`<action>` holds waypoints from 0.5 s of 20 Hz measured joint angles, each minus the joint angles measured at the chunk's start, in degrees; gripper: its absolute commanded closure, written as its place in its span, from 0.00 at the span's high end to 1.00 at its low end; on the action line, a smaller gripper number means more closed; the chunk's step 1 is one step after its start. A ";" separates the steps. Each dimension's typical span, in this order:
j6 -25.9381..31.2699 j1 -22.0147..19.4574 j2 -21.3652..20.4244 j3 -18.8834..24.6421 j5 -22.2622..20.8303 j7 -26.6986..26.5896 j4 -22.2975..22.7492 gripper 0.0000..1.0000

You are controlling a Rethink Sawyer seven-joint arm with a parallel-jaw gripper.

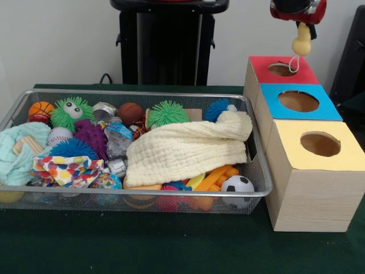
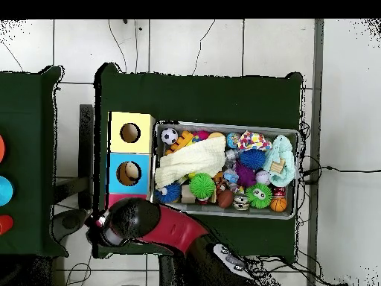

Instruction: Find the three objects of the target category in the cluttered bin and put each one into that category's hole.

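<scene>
The bin [image 1: 137, 93] is a long silver mesh basket full of toys and cloths; it also shows in the overhead view [image 2: 300, 173]. The hole [image 1: 282, 69] is in the red top of the far wooden box. My gripper [image 1: 301, 24] hangs at the top right, just above that hole, shut on a pale yellow toy [image 1: 302, 41]. A thin white loop dangles from the toy down to the hole's rim. In the overhead view the arm [image 2: 160, 223] covers the red box, so the hole is hidden there.
A blue-topped box [image 1: 328, 111] and a yellow-topped box [image 1: 291, 137] stand in a row nearer than the red one. The bin holds a cream cloth [image 1: 188, 149], a soccer ball [image 1: 237, 185], green fuzzy balls [image 1: 167, 112], a small basketball [image 1: 41, 108] and a mint cloth [image 1: 17, 149].
</scene>
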 measured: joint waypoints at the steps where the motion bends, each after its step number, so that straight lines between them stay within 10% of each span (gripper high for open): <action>1: 0.13 0.10 0.01 -0.22 -0.19 0.00 -0.12 0.00; 10: 3.15 0.86 -0.02 -3.97 -2.32 0.00 -1.32 0.00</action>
